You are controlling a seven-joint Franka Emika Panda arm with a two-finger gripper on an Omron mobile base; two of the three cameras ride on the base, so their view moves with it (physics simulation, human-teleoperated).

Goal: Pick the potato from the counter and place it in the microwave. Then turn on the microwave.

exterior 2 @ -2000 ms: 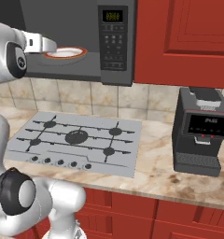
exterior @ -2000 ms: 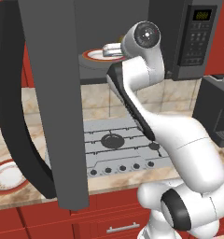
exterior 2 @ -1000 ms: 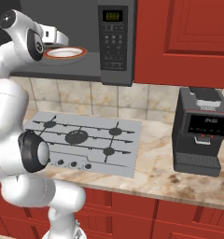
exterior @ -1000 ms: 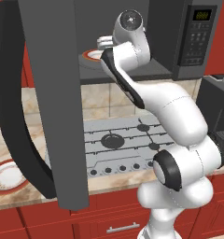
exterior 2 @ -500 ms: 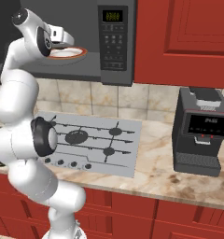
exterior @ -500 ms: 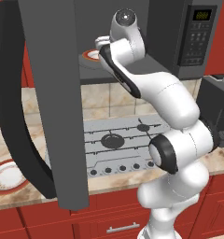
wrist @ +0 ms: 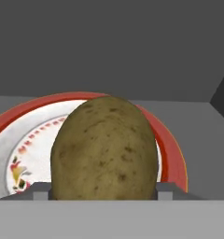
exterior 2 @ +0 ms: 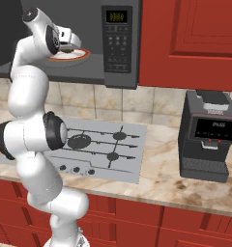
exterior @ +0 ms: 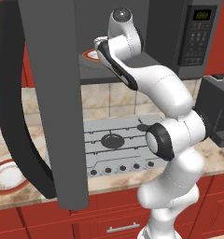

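Note:
The potato (wrist: 104, 149), an olive-brown oval, sits between the fingertips of my gripper (wrist: 103, 190), which is shut on it. It hangs just over a white red-rimmed plate (wrist: 172, 144) on the microwave floor. In the left base view my gripper (exterior: 98, 46) reaches into the open cavity of the microwave (exterior: 198, 32), above the plate (exterior: 89, 55). The right base view has the gripper (exterior 2: 72, 41) over the same plate (exterior 2: 79, 54), left of the microwave's keypad (exterior 2: 119, 43). The beige counter (exterior 2: 161, 178) lies below.
The microwave door (exterior: 48, 93) stands swung wide open at the left, reaching down over the counter. A grey gas cooktop (exterior: 114, 140) lies under the arm. A second red-rimmed plate (exterior: 6, 175) rests at the counter's left. A black coffee machine (exterior 2: 207, 137) stands at the right.
The arm's lower links have swung upright and closer to the microwave. The hand stays in the cavity over the plate, a little deeper, with the potato still in its grip.

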